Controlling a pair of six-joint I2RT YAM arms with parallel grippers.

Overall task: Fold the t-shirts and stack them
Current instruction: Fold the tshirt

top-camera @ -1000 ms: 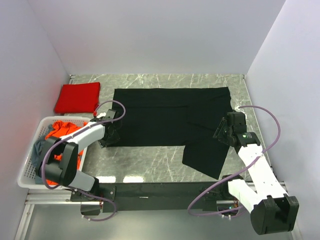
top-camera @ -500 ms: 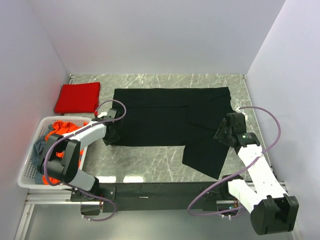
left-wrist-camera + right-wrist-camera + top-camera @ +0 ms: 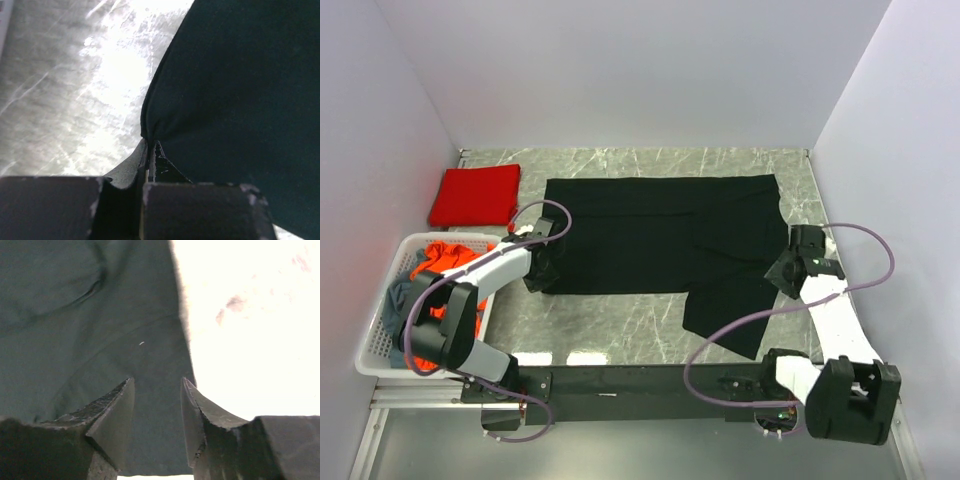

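Observation:
A large black t-shirt (image 3: 660, 235) lies spread flat across the middle of the table, one sleeve hanging toward the near edge. My left gripper (image 3: 542, 274) sits at its near-left corner, shut on the hem. In the left wrist view, the gripper (image 3: 150, 150) pinches a peak of the black t-shirt (image 3: 235, 75). My right gripper (image 3: 782, 270) hovers at the shirt's right edge. In the right wrist view it (image 3: 157, 382) stands open just above the black t-shirt (image 3: 75, 315). A bright red t-shirt (image 3: 475, 195) lies folded at the back left.
A white perforated basket (image 3: 375, 350) stands at the near left, holding an orange-red t-shirt (image 3: 445, 262) and a grey-blue one (image 3: 395, 300). Purple cables loop off both arms. Walls close in the marble table (image 3: 620, 320) at the back and on both sides.
My left gripper has shut on the black shirt's near-left corner. My right arm has swung its gripper a little to the right, to the shirt's right edge.

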